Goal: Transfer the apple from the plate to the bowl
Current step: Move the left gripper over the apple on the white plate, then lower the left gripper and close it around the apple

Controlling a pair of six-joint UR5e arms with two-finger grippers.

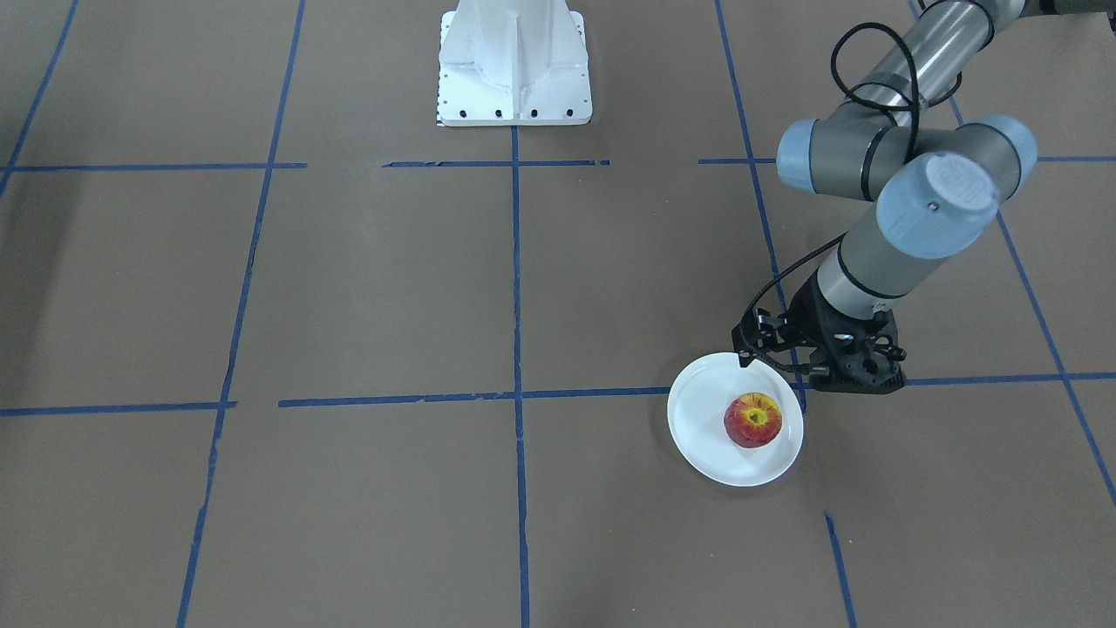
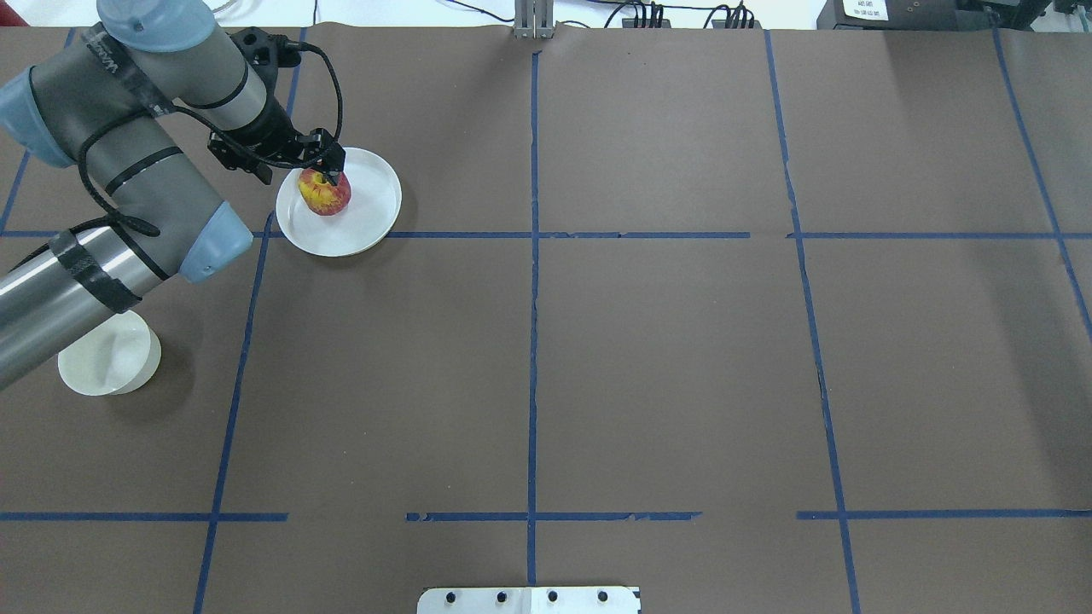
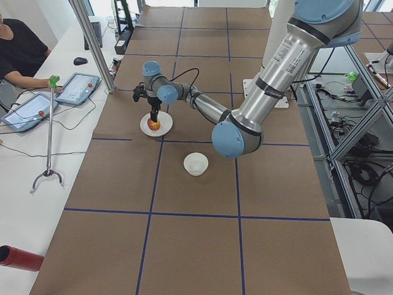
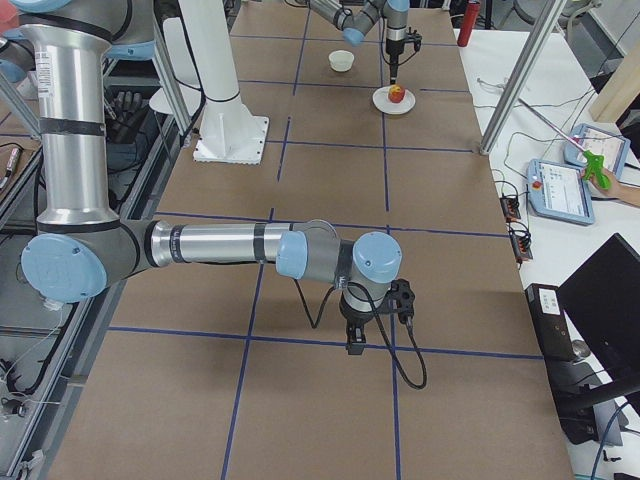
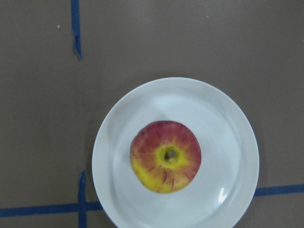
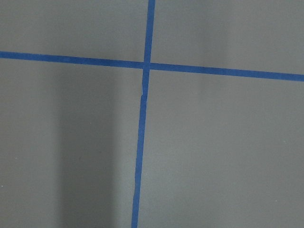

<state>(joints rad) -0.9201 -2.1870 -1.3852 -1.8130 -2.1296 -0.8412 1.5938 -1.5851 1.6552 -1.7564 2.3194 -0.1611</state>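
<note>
The red apple (image 5: pixel 166 156) with a yellow patch lies on the white plate (image 5: pixel 223 123), a little off its middle. It also shows in the front view (image 1: pixel 752 419) and the overhead view (image 2: pixel 324 193). My left gripper (image 2: pixel 334 166) hangs above the apple, clear of it, with the jaws open and empty. The off-white bowl (image 2: pixel 109 358) stands nearer the robot, partly under my left forearm, and shows whole in the exterior left view (image 3: pixel 196 163). My right gripper (image 4: pixel 355 338) hangs high over bare table far from the dishes. I cannot tell if it is open.
Brown table paper with a grid of blue tape lines (image 1: pixel 516 394). The white robot base (image 1: pixel 514 65) stands at the table's middle edge. Tablets (image 3: pixel 77 88) and a person sit at the side table beyond the plate.
</note>
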